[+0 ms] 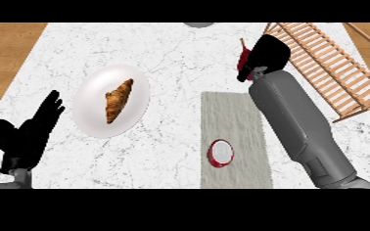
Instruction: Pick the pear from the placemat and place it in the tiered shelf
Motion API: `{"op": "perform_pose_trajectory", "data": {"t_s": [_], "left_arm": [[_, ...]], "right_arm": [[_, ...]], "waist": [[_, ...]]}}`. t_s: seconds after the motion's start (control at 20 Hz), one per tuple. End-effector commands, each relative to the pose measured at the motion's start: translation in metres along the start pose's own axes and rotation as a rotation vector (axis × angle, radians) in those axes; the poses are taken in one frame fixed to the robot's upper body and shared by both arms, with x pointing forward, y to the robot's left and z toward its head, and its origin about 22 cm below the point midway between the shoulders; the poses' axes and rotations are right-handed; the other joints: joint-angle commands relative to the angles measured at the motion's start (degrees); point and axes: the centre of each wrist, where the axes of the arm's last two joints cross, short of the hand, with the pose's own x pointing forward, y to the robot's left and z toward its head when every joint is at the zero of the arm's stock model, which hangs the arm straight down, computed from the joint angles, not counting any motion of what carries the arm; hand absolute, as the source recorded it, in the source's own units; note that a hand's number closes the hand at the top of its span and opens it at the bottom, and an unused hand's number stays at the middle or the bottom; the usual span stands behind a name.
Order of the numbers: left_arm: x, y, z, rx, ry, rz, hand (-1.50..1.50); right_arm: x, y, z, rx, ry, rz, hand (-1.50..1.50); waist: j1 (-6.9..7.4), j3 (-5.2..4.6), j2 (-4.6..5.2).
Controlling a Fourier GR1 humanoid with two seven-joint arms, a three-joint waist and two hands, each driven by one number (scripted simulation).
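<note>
My right hand [267, 54] is raised over the counter just left of the wooden tiered shelf [325, 63], beyond the far end of the grey placemat [235, 122]. Its fingers are curled round a dark red pear [244, 59]. Only the pear's left side and thin stem show past the hand. The shelf's slatted tiers slope down toward the right edge of the head view. My left hand [33, 132] rests open at the lower left, fingers up.
A white plate [90, 112] with a croissant [119, 100] lies left of centre. A small red-rimmed white round thing [221, 152] sits on the near part of the placemat. A grey object [198, 24] peeks in at the top edge.
</note>
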Motion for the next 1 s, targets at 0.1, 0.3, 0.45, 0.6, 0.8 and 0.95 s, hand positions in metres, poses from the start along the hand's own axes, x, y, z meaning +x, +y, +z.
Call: {"op": "perform_pose_trajectory", "data": {"t_s": [0.1,0.3,0.45,0.6,0.8,0.95], "left_arm": [[-0.008,0.006,0.006,0.003,0.005,0.007,0.00],[-0.006,0.004,0.009,0.011,0.022,-0.008,0.00],[-0.010,0.011,0.005,0.025,0.029,-0.008,0.00],[-0.018,0.006,0.018,0.031,0.021,-0.009,0.00],[-0.011,0.018,0.009,0.037,0.023,0.002,0.00],[0.000,0.010,-0.003,0.016,0.008,-0.018,0.00]], "right_arm": [[0.025,-0.051,0.005,-0.146,0.111,-0.201,1.50],[0.043,-0.093,0.031,-0.189,0.095,-0.373,1.50],[0.051,-0.116,0.058,-0.228,0.057,-0.480,1.50],[0.041,-0.135,0.067,-0.283,0.070,-0.519,1.50],[0.033,-0.159,0.089,-0.368,0.051,-0.506,1.50],[0.053,-0.182,0.093,-0.406,0.071,-0.552,1.50]], "waist": [[-0.78,0.01,-0.32],[-1.35,0.04,-0.82],[-2.22,-0.01,-0.95],[-2.20,0.02,-1.18],[-2.48,0.02,-1.01],[-1.38,-0.01,-0.45]]}}
